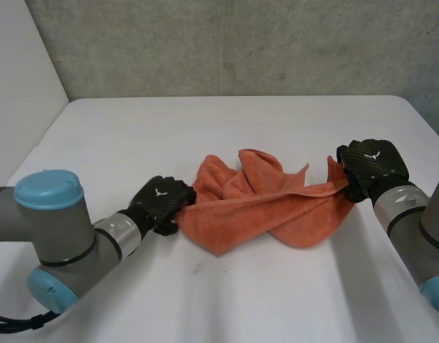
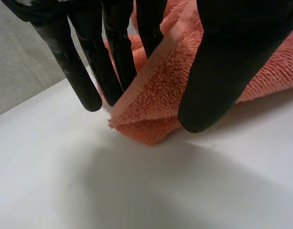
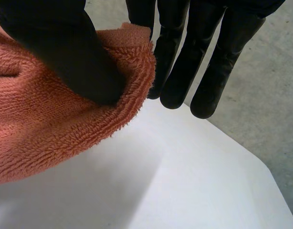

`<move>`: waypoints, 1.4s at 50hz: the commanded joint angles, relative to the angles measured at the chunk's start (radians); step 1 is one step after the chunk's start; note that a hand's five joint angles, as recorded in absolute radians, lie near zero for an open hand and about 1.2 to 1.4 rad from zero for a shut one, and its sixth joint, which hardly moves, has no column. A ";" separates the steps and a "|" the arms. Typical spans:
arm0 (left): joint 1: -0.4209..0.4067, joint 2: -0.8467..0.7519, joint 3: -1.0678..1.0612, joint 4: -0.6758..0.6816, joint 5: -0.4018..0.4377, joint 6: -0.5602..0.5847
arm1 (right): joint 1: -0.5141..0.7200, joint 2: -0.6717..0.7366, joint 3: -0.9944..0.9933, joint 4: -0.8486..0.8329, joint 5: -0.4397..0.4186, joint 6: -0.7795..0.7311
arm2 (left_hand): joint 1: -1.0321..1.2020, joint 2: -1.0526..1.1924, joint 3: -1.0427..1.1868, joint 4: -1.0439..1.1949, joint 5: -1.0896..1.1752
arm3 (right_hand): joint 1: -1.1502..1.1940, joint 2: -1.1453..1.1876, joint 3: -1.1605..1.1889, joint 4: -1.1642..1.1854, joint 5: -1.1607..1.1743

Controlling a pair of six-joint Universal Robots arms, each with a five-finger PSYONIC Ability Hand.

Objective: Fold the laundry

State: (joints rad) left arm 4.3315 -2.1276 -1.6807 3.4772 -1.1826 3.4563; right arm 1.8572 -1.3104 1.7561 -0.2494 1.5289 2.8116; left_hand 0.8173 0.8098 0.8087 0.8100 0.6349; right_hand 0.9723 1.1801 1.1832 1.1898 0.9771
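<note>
Left wrist view: the left robot hand (image 2: 223, 67) pinches a doubled edge of the orange towel (image 2: 151, 95) between its thumb and straight fingers, at the cloth's end nearest that arm.
Right wrist view: the right robot hand (image 3: 65, 57) grips the opposite end the same way, with the thumb pressed into the pile and the fingers behind the edge.
Towel position: it lies crumpled and twisted in the middle of the bench (image 1: 227, 286), between the two hands. One edge runs fairly straight from hand to hand.
Handling: probably light, soft, limp terry that sags and keeps no shape. It is not fragile, and the looped pile should grip well rather than slip.
Where to hold: corners or hems are best, since the middle is bunched and a pinch there may catch extra layers.
Count: one towel, two robot hands, one bench.
</note>
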 commanded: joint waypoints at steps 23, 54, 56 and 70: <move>-0.067 0.702 -0.050 0.120 -0.204 -0.086 | -0.085 -0.251 -0.178 0.205 -0.033 -0.152 | 0.579 0.587 0.588 0.586 0.587 | 0.424 0.216 0.213 0.206 0.245; 0.066 0.024 0.285 -0.067 -0.200 0.049 | 0.095 0.307 -0.726 0.276 0.086 -0.247 | 0.579 0.587 0.588 0.586 0.587 | 0.424 0.216 0.213 0.206 0.245; 0.066 0.018 0.348 -0.026 -0.203 0.058 | 0.102 0.327 -0.794 0.200 0.095 -0.239 | 0.579 0.587 0.588 0.586 0.587 | 0.424 0.216 0.213 0.206 0.245; 0.062 0.284 0.395 0.557 -0.298 0.053 | 0.102 0.139 -0.839 -0.323 0.114 0.003 | 0.579 0.587 0.588 0.586 0.587 | 0.424 0.216 0.213 0.206 0.245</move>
State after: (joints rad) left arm 4.3982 -1.9509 -1.2072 3.8778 -1.4137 3.5156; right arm 1.9672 -1.0517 0.8096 -0.4517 1.6534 2.7359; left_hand 1.1946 1.2183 1.2160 1.2174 1.0411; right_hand 0.9724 1.1865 1.1872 1.1944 0.9765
